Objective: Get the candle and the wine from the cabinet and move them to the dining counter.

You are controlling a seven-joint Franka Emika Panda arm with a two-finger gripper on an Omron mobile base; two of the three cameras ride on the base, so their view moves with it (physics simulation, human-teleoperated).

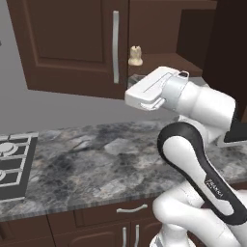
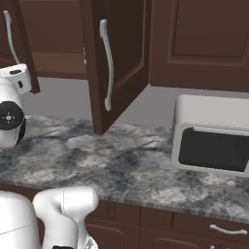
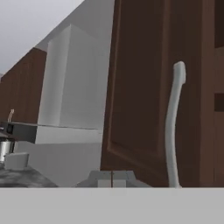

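A: Where's the end effector (image 3: 112,178) right now?

B: Raised in front of the cabinet (image 1: 67,43), empty, with its fingers closed together. From the hand view it faces a brown panelled door (image 3: 144,87), and the silver bar handle (image 3: 173,127) stands just right of it.

A: And the candle (image 1: 135,56)?

B: It sits on the inner shelf (image 1: 169,60), just beyond the end effector and a little above it, near the shelf's front edge. One door (image 2: 116,63) is swung out over the marbled surface (image 2: 126,165), which is why the shelf is reachable at all.

A: The wine?

B: I can't make it out; I'd guess it stands deeper in the cabinet, hidden by the arm or the door.

A: So, next?

B: Judging from this, the fingers must part before closing on the candle. It's squat and lumpy, so a centred grip would hold it best.
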